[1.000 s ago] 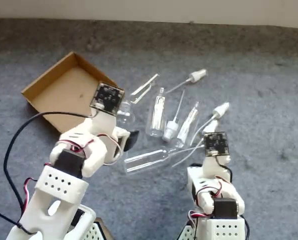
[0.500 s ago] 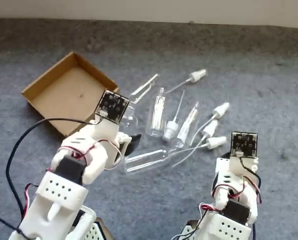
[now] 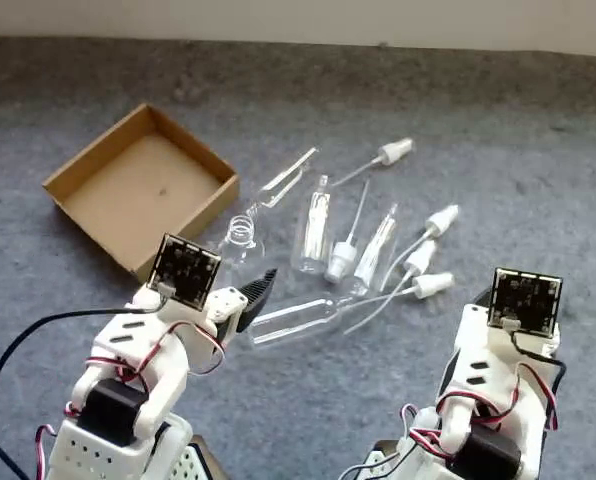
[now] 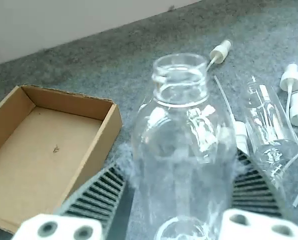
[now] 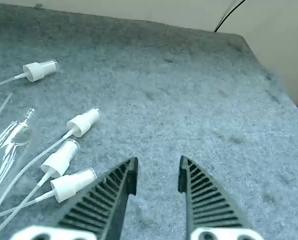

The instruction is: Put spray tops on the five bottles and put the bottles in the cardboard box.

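**Grey felt tabletop (image 3: 518, 120): left gripper (image 4: 179, 165) on a bottle (image 4: 176, 125), right gripper (image 5: 157, 167) bare**

Left gripper: jaws clamped against both sides of the clear bottle, ribbed pads (image 4: 96, 195) pressed to its body. The bottle's mouth is uncapped and points toward the far edge. From above, the bottle (image 3: 240, 238) lies just beside the box's (image 3: 88, 160) near right corner. Cannot tell whether it touches the tabletop.

Right gripper: jaws a narrow gap apart, nothing between them. It hangs over bare felt toward the right edge, near side.

Left arm (image 3: 128, 380) rises from the near left corner. Right arm (image 3: 488, 390) rises from the near edge, right of middle.

Box: brown cardboard, open top, on the far left part of the tabletop, its floor in full sight.

Loose bottles, mid-tabletop, all on their sides:
- one (image 3: 293, 320) crosswise, just off the left gripper's tip
- two (image 3: 313, 225) (image 3: 378, 245) side by side, necks toward the far edge
- a slimmer clear piece (image 3: 288, 175) beside the box's right wall; too faint to name

White tops with thin tubes, all loose:
- one (image 3: 340, 262) between the two side-by-side bottles
- three (image 3: 443, 217) (image 3: 421, 257) (image 3: 433, 285) close together, right of those bottles
- one (image 3: 396, 151) apart, nearer the far edge

Pale wall (image 3: 278, 15) runs beyond the far edge.
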